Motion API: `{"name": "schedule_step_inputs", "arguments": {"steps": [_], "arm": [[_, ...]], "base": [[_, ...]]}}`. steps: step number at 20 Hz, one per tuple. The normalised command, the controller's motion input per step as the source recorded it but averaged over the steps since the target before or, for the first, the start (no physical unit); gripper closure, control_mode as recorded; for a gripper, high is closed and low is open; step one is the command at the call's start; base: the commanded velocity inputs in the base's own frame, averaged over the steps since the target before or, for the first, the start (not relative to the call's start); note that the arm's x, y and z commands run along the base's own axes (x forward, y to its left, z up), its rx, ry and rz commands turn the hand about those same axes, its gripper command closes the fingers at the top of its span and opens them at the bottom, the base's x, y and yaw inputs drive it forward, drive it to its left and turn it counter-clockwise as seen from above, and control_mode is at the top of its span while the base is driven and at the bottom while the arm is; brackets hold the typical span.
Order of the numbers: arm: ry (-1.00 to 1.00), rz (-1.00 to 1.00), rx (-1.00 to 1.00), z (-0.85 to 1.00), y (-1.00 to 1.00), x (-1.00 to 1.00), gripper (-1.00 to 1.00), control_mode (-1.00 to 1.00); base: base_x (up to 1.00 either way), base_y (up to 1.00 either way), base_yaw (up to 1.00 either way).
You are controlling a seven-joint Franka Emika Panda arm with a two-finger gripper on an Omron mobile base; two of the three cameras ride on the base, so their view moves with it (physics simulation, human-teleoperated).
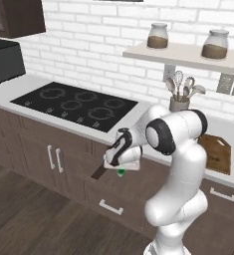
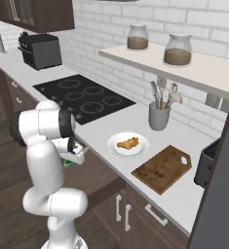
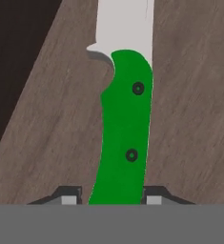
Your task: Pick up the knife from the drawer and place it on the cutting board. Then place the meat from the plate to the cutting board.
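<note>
My gripper (image 3: 112,199) hangs low over the open drawer (image 3: 189,119), and the knife (image 3: 124,124) lies flat on its wooden floor, directly between my fingertips (image 3: 70,196). Its long axis runs straight away from me in the hand view: green handle nearest, pale blade beyond. One tip sits on either side of the handle's butt, so my closing line crosses the handle squarely. The tips stand apart, just clear of the green; whether they touch it I cannot tell. The cutting board (image 2: 163,168) waits near the worktop's front edge, beside the plate (image 2: 114,148) holding the meat (image 2: 128,143).
</note>
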Motion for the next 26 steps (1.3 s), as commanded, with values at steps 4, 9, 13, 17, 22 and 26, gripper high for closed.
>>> {"name": "schedule_step_inputs", "arguments": {"steps": [4,9,13,17,22,26], "arm": [[0.22,0.0,0.0,0.69,0.02,-0.23,1.0,-1.0],[0.26,0.0,0.0,0.94,0.0,-0.33,1.0,-1.0],[0.03,-0.02,-0.01,0.99,0.0,-0.49,1.0,-1.0],[-0.21,-0.02,-0.07,0.83,-0.08,-0.75,1.0,-1.0],[-0.34,-0.01,0.0,0.94,-0.65,-0.29,1.0,-1.0],[-0.34,0.0,0.0,0.53,-1.0,-0.11,1.0,-1.0]], "base": [[0.0,0.0,0.0],[0.0,0.0,0.0],[0.0,0.0,0.0],[0.0,0.0,0.0],[0.0,0.0,0.0],[0.0,0.0,0.0]]}}
